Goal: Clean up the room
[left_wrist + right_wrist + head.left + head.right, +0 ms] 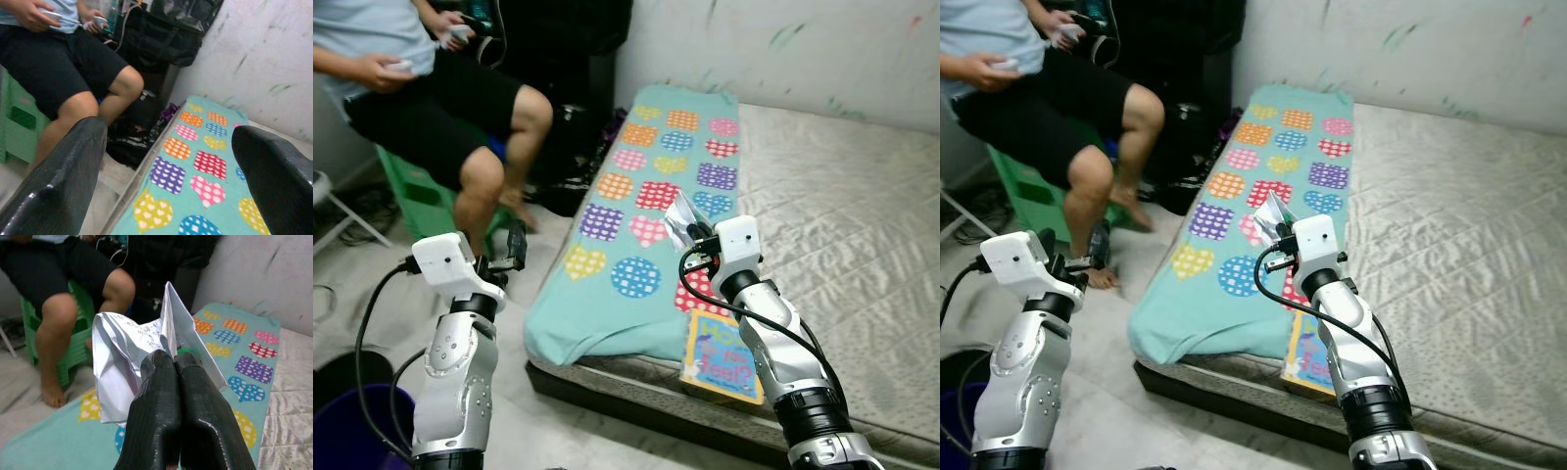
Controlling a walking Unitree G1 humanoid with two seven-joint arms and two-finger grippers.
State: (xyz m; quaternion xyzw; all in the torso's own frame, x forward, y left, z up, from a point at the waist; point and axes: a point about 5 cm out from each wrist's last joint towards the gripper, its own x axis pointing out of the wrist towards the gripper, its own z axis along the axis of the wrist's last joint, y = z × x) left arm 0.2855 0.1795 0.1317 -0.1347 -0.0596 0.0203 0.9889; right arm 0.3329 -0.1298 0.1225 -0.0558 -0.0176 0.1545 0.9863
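Observation:
My right gripper (174,357) is shut on a crumpled white sheet of paper (117,367) with handwriting on it. In the eye views the paper (680,215) hangs above the teal blanket (607,313), which is printed with coloured hearts and circles and lies along the mattress's left side. A children's book (720,357) with a blue and orange cover lies on the mattress edge below my right arm. My left gripper (514,245) is raised over the floor left of the bed, and its fingers (73,166) stand wide open with nothing between them.
A person (431,88) sits on a green stool (411,196) at the left, holding controllers, bare feet on the floor. Black bags (570,147) are piled against the wall by the bed's corner. A purple bin (352,421) stands at my lower left. The grey mattress (842,225) extends to the right.

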